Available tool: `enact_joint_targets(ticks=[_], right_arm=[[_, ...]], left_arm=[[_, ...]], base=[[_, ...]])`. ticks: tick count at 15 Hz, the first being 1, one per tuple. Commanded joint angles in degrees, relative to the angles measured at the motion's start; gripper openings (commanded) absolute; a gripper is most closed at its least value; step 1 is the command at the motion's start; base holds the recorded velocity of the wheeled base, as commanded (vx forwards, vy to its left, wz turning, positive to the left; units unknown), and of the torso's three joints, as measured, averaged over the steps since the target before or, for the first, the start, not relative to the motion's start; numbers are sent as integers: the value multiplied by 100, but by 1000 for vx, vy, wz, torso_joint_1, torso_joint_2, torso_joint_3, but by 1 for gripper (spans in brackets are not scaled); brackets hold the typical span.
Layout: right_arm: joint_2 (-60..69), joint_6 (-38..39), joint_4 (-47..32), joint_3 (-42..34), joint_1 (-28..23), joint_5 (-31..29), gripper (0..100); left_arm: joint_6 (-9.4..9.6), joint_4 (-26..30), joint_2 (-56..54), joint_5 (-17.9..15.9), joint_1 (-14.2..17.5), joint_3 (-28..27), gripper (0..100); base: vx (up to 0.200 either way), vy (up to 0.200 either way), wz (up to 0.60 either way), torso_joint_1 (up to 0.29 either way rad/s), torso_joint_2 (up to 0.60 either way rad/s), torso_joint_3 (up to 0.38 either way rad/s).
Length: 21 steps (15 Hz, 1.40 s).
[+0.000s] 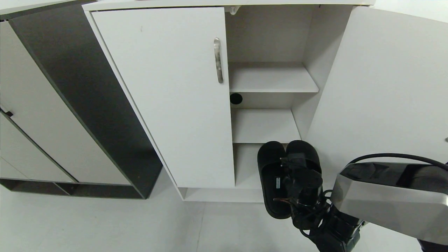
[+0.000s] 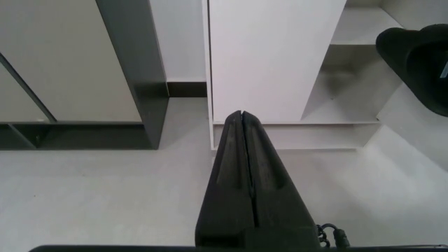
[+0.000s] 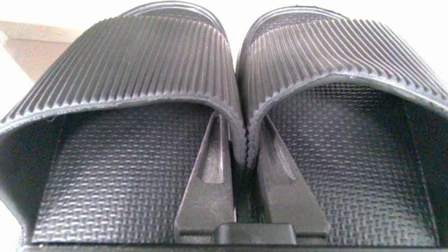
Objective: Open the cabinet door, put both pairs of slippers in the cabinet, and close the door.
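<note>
In the head view, a white two-door cabinet (image 1: pixel 157 105) stands on the pale floor (image 1: pixel 105 224). Its left door with the silver bar handle (image 1: pixel 218 60) is closed. Its right door (image 1: pixel 381 91) is swung wide open, baring two white shelves (image 1: pixel 269 78). A pair of black ribbed rubber slippers (image 1: pixel 271 168) hangs side by side in the right claw (image 1: pixel 293 167). The toes point at the open half, just in front of the bottom compartment under the lower shelf. A grey cabinet with a dark side panel (image 1: pixel 87 94) stands to the left.

In the left wrist view, the left claw (image 2: pixel 241 122) hangs above the floor with its two black fingers pressed flat together and nothing between them. It is well apart from the cabinet's closed door (image 2: pixel 273 56). The toe of one black slipper (image 2: pixel 416 56) shows beside the open compartment.

In the right wrist view, the right claw is narrow. One finger (image 3: pixel 210 175) lies inside each slipper, and the two fingers pinch the touching inner walls together under the ribbed straps (image 3: pixel 140 63).
</note>
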State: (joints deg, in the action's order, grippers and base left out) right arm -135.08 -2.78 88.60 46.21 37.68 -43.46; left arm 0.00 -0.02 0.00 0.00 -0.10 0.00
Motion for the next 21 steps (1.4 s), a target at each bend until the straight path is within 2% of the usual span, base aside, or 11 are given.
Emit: enact_joint_targets(ticks=[1, 7, 9, 12, 15, 21], right_arm=[[52, -3, 8, -7, -50, -22, 0], [70, -3, 26, -7, -15, -13, 0], [131, -3, -80, 54, 196, -13, 0], [228, 199, -1091, 898, 512, -5, 0], [237, 586, -1978, 1452, 530, -5, 0], [193, 726, -2154, 1461, 521, -5, 0]], left_arm=[[0, 2, 9, 0, 1, 0, 0], [0, -6, 9, 0, 1, 0, 0], [0, 2, 9, -9, 1, 0, 0], [0, -6, 9, -9, 1, 0, 0], [9, -6, 9, -9, 1, 0, 0], [9, 2, 9, -9, 1, 0, 0]], base=[[0, 0, 0, 0, 0, 0], [0, 0, 0, 0, 0, 0], [0, 0, 0, 0, 0, 0], [0, 0, 0, 0, 0, 0], [0, 0, 0, 0, 0, 0], [0, 0, 0, 0, 0, 0]])
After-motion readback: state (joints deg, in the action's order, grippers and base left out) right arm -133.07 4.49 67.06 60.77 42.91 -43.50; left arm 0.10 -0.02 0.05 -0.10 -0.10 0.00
